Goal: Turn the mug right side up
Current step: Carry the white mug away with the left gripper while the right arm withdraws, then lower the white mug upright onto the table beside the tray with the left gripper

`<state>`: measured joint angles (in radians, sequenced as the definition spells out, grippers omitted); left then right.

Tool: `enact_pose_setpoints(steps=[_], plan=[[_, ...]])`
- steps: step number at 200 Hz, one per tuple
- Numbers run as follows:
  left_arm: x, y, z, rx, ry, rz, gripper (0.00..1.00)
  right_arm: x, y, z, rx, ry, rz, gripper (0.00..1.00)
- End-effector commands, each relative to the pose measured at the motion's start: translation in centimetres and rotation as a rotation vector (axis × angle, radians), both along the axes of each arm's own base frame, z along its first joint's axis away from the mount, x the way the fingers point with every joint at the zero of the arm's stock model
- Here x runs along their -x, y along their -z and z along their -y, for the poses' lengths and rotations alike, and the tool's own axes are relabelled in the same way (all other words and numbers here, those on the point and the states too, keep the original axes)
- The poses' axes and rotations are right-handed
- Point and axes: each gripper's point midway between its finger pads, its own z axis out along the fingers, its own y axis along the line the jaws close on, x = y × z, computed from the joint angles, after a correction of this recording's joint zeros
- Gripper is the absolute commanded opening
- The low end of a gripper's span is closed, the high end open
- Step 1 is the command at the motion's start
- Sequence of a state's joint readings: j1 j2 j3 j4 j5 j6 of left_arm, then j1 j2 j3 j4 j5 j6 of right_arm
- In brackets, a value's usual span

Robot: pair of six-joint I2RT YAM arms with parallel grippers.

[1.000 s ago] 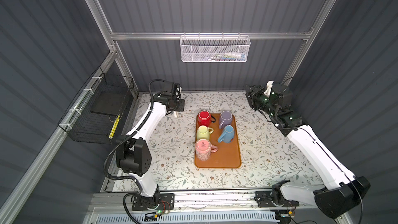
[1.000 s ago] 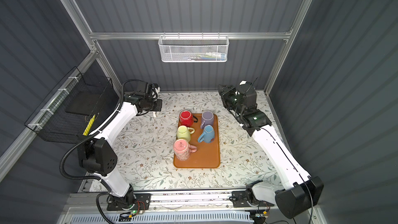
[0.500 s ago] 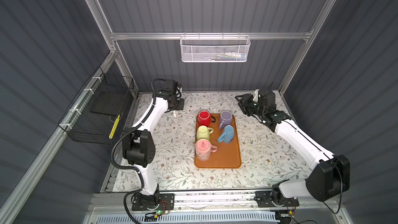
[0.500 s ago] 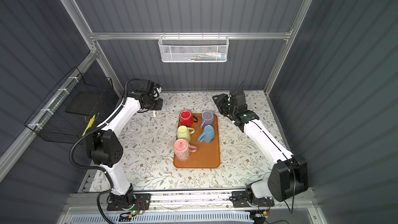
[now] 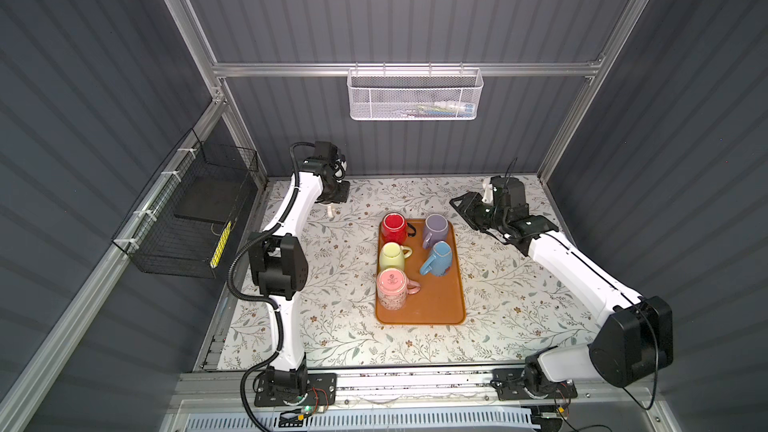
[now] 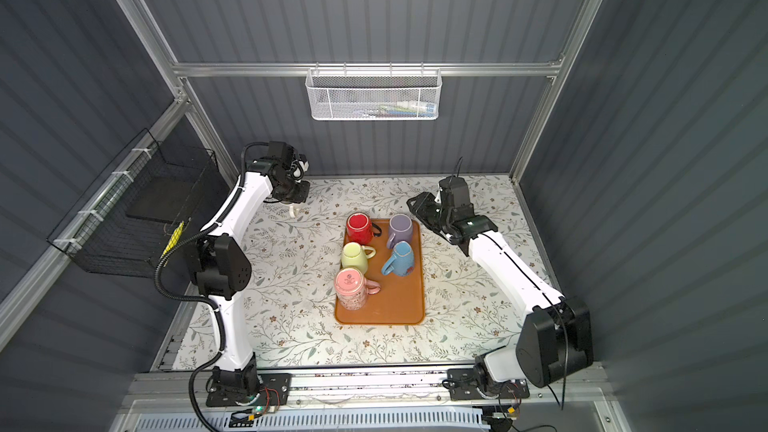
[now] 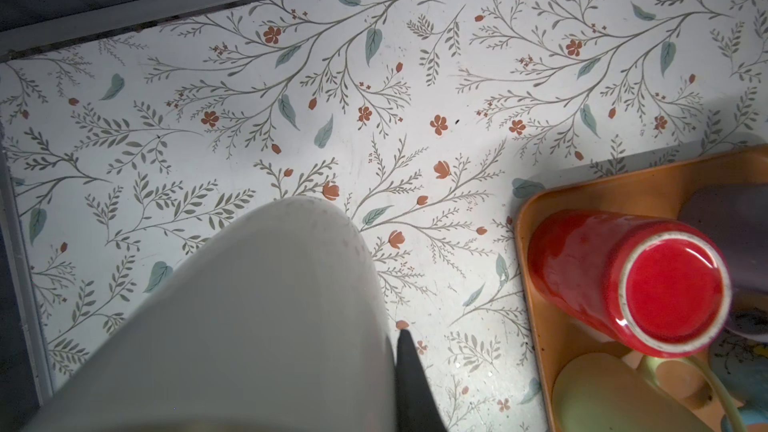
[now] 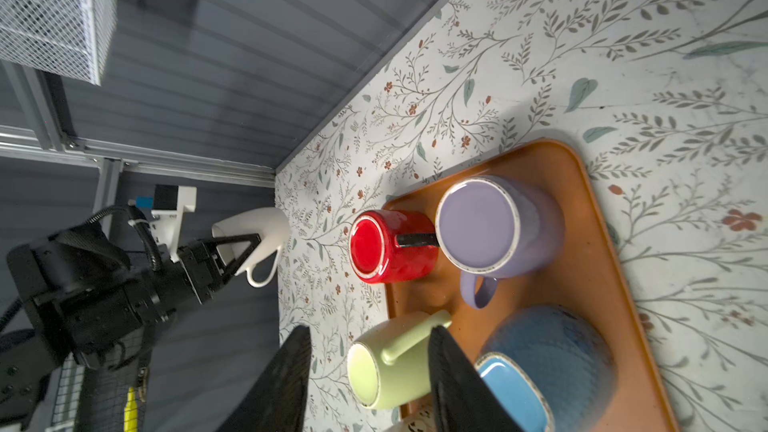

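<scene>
My left gripper (image 8: 249,245) is shut on a white mug (image 8: 259,228) and holds it just above the table's far left corner. In the left wrist view the mug (image 7: 249,326) fills the lower part, rounded end toward the table, with one black finger (image 7: 409,380) beside it. Only the mug's handle (image 5: 330,211) (image 6: 293,211) shows under that gripper in both top views. My right gripper (image 5: 457,203) (image 6: 415,203) hangs open and empty by the far right corner of the tray. In the right wrist view its fingertips (image 8: 440,334) frame the yellow-green mug (image 8: 390,367).
An orange tray (image 5: 440,305) in the middle of the flowered table carries several mugs, bases up: red (image 5: 394,227), purple (image 5: 436,229), yellow-green (image 5: 392,256), blue (image 5: 438,258) and pink (image 5: 391,288). A black wire basket (image 5: 195,209) hangs on the left wall, a white one (image 5: 415,95) on the back wall.
My right arm has come down and swung in toward the far right of the tray, its jaws a little narrower. The left arm, with the white mug, has shifted slightly toward the back wall.
</scene>
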<state>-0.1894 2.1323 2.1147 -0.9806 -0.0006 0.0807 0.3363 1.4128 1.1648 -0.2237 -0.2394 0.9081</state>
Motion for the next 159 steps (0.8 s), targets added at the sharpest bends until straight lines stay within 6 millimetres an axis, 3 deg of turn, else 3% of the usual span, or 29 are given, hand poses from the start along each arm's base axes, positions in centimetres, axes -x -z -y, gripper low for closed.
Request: enact_pose_setpoints(steps=[1,20,73,136,159], plan=[[-0.1,0.9,-0.6,-0.036,0.019,-0.038,0.0,1.1,0.8,-0.1,0.104,-0.071,0.02,0.49],[-1.0,1.7,-0.7,-0.053,0.024,-0.043,0.0,1.9,1.6,0.1,0.191,-0.109,0.041,0.49],[-3.8,3.1,-4.0,-0.044,-0.03,-0.05,0.0,4.2,4.9,2.0,0.313,-0.11,0.006,0.5],[-4.3,5.6,-6.3,0.013,-0.066,-0.093,0.0,4.8,7.3,2.4,0.346,-0.109,-0.024,0.5],[-4.6,5.5,-6.5,0.024,-0.064,-0.085,0.0,4.7,7.7,2.0,0.351,-0.12,-0.032,0.51]])
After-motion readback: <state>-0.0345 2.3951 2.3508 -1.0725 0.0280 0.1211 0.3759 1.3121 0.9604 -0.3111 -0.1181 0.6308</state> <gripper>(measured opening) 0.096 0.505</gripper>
